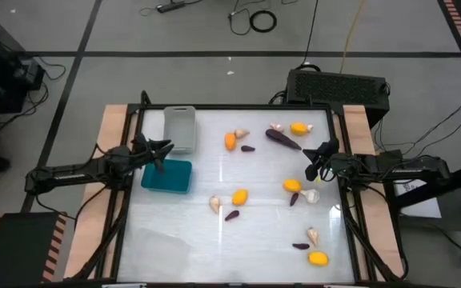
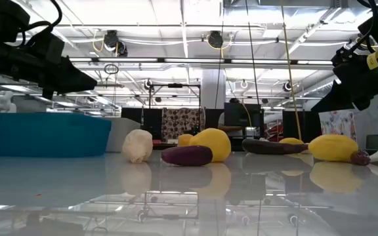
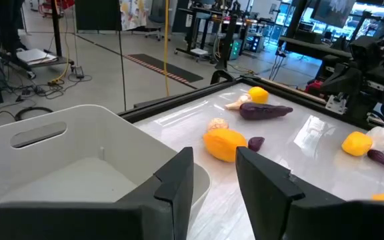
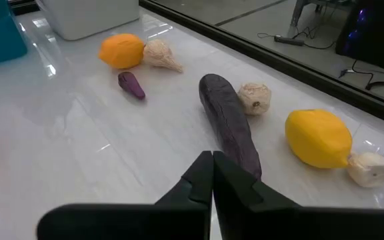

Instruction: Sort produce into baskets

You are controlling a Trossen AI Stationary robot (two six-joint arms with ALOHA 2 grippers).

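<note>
The produce lies scattered on the white table: yellow-orange fruits (image 1: pixel 239 196), cream garlic bulbs (image 1: pixel 214 203), small purple eggplants (image 1: pixel 232 214) and one larger eggplant (image 1: pixel 282 140). A light grey basket (image 1: pixel 179 128) and a teal basket (image 1: pixel 167 176) stand at the left. My left gripper (image 1: pixel 160 158) hovers between these two baskets, by the grey basket's rim (image 3: pixel 59 160); it is open (image 3: pixel 215 180) with nothing between its fingers. My right gripper (image 1: pixel 314 166) hangs at the right, shut (image 4: pixel 212 160), above the table just short of the larger eggplant (image 4: pixel 229 123).
A fruit (image 1: pixel 292 186), a garlic bulb (image 1: pixel 312 195) and a small eggplant (image 1: pixel 294 199) lie close under the right arm. More pieces sit near the front right (image 1: pixel 318 258). Bare table shows at the front left. A black frame (image 1: pixel 238 106) rims the table.
</note>
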